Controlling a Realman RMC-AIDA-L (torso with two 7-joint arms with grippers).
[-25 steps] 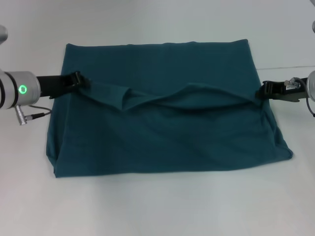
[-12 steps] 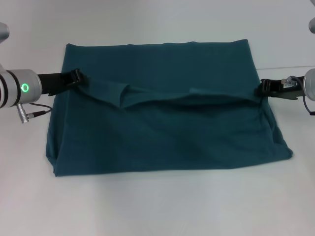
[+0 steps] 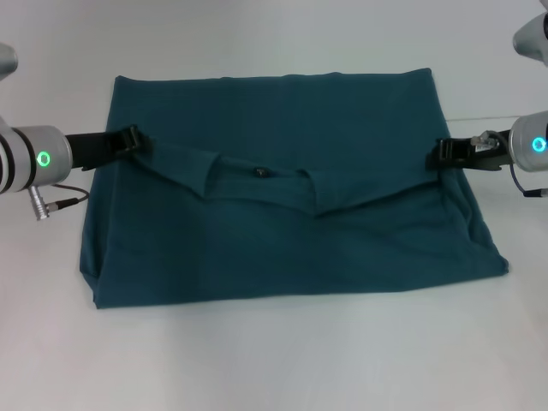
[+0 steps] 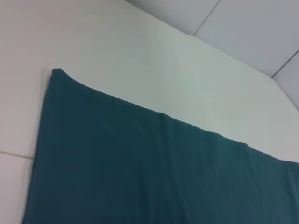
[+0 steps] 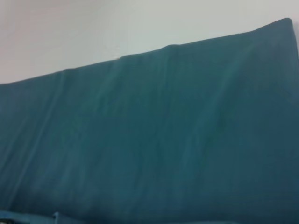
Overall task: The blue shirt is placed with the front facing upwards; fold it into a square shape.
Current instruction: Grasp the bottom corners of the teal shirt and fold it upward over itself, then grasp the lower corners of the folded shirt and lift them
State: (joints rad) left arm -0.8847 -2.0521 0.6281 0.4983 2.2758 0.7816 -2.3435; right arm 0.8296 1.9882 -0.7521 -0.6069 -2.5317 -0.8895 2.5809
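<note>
1. Nearest the robot lies a bare strip of the one white table (image 3: pixel 282 360), with nothing standing on it in the head view.
2. One dark teal-blue cotton shirt (image 3: pixel 282 248) lies flat in the middle of that table, folded into a broad, roughly rectangular shape; its near edge runs almost straight, with one rounded corner at the near left and one at the near right.
3. Across the middle of the shirt runs one folded-over edge, sagging into a shallow V; one small dark tag (image 3: pixel 260 173) sits on it just left of centre.
4. One left gripper (image 3: pixel 137 139), black, reaches in from the left side and sits at the left end of that folded edge, touching the cloth; it is clamped on the fabric.
5. One right gripper (image 3: pixel 437 156), also black, meets the right end of the same edge, touching the cloth; it is likewise clamped on the fabric.
6. Each arm shows one ring light, green on the left and blue on the right, two in all.
7. Farthest off, the shirt's back edge lies straight and flat, with bare white table beyond it; both wrist views show that smooth teal layer against the table.
</note>
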